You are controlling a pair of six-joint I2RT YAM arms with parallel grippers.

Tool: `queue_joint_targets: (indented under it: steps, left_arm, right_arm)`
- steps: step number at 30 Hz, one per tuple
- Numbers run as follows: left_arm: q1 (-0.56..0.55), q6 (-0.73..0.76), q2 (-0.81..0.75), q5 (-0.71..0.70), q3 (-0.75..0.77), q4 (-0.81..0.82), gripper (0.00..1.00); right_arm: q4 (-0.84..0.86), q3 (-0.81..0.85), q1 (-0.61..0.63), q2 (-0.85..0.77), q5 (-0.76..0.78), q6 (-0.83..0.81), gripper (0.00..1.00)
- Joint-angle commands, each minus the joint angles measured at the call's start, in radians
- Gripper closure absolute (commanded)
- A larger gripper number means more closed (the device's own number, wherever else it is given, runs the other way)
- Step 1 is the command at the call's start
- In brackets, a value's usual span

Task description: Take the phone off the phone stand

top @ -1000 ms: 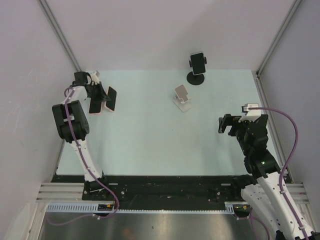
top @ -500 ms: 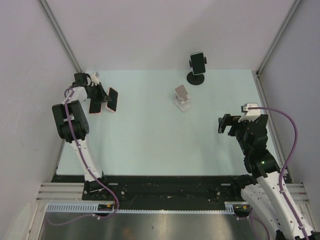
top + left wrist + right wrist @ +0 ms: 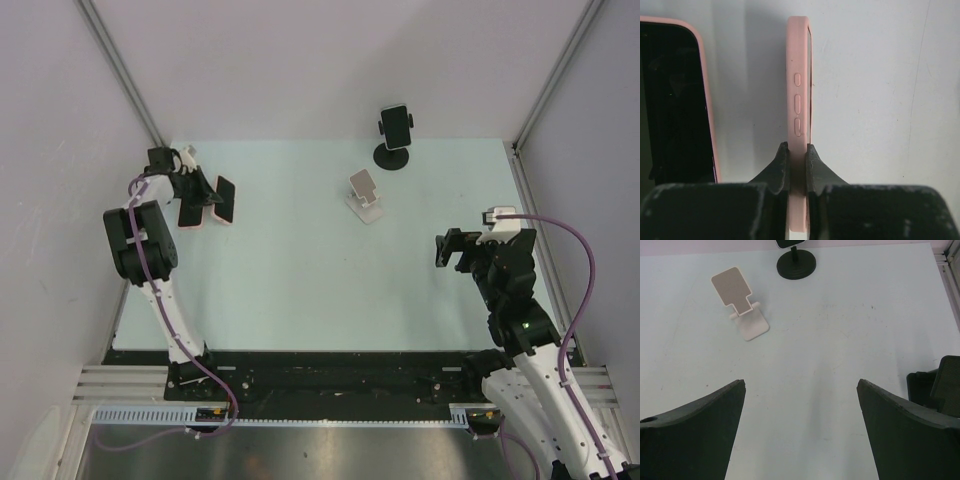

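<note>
My left gripper (image 3: pixel 212 196) is at the far left of the table, shut on a pink-cased phone (image 3: pixel 225 201). In the left wrist view this phone (image 3: pixel 798 85) stands edge-on between my fingertips (image 3: pixel 783 165), over the table surface. A second pink-cased phone (image 3: pixel 190 213) lies flat beside it, and it also shows in the left wrist view (image 3: pixel 675 100). A white phone stand (image 3: pixel 366 195) stands empty at mid table. A black phone stand (image 3: pixel 392 156) at the back holds a dark phone (image 3: pixel 396 122). My right gripper (image 3: pixel 452 250) is open and empty at the right.
The right wrist view shows the white stand (image 3: pixel 740 302) and the black stand's round base (image 3: pixel 796 264) ahead of my open right gripper (image 3: pixel 801 390). Walls enclose the table on the left, back and right.
</note>
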Motion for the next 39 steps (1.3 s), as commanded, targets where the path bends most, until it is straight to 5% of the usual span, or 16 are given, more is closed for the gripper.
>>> queue_joint_targets:
  steps: [1,19,39]
  left_arm:
    - [-0.018,-0.027,-0.009,-0.049,-0.056,-0.055,0.84]
    - [-0.020,0.009,-0.045,-0.198,-0.043,-0.057,0.37]
    - [-0.115,0.055,-0.028,-0.398,0.003,-0.057,0.18]
  right_arm:
    - [0.029,0.002,-0.001,-0.013,-0.006,0.003,0.01]
    - [0.029,0.002,0.001,-0.022,-0.006,0.001,0.01]
    - [0.030,0.002,0.001,-0.015,-0.011,0.003,0.01]
